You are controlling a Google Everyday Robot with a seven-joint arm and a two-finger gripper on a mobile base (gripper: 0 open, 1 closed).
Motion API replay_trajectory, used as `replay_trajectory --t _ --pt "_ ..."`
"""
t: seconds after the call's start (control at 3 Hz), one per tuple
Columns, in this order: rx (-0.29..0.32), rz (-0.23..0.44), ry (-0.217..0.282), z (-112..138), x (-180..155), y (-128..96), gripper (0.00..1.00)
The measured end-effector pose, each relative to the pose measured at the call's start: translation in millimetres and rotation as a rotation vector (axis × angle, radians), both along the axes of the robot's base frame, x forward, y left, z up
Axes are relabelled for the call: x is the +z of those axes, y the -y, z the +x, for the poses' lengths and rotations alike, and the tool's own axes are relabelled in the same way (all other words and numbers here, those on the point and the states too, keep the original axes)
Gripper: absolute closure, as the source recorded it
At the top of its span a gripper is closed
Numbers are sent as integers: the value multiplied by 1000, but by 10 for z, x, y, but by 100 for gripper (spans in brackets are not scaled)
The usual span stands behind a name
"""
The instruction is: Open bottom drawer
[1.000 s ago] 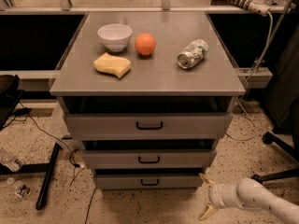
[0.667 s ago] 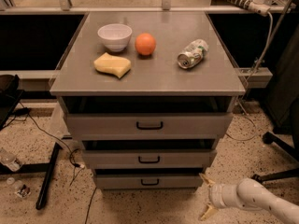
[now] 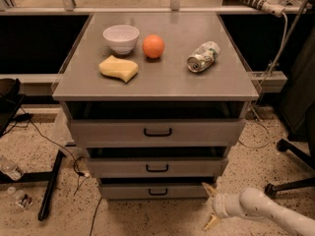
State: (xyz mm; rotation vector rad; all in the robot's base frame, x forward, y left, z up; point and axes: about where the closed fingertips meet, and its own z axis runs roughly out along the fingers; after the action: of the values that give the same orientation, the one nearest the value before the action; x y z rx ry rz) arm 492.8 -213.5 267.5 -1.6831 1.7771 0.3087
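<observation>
The bottom drawer [image 3: 129, 191] is the lowest and narrowest of three grey fronts, with a small black loop handle [image 3: 158, 191]. It stands slightly out, like the two above it. My gripper [image 3: 210, 206] is low at the bottom right, just right of the bottom drawer's right end. Its two pale fingers [image 3: 208, 187] are spread apart and hold nothing. It is clear of the handle, to its right.
The cabinet top [image 3: 162, 77] bears a white bowl [image 3: 121, 37], an orange [image 3: 153, 46], a yellow sponge [image 3: 118, 68] and a crushed can [image 3: 203, 56]. Cables and a black stand [image 3: 49, 188] lie on the floor at left. A chair base [image 3: 290, 181] is at right.
</observation>
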Motion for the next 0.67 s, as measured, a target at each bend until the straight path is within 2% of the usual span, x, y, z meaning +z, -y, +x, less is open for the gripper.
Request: replay_trajectory --t 0.67 --pt "28 10 30 359 -483 -261 0"
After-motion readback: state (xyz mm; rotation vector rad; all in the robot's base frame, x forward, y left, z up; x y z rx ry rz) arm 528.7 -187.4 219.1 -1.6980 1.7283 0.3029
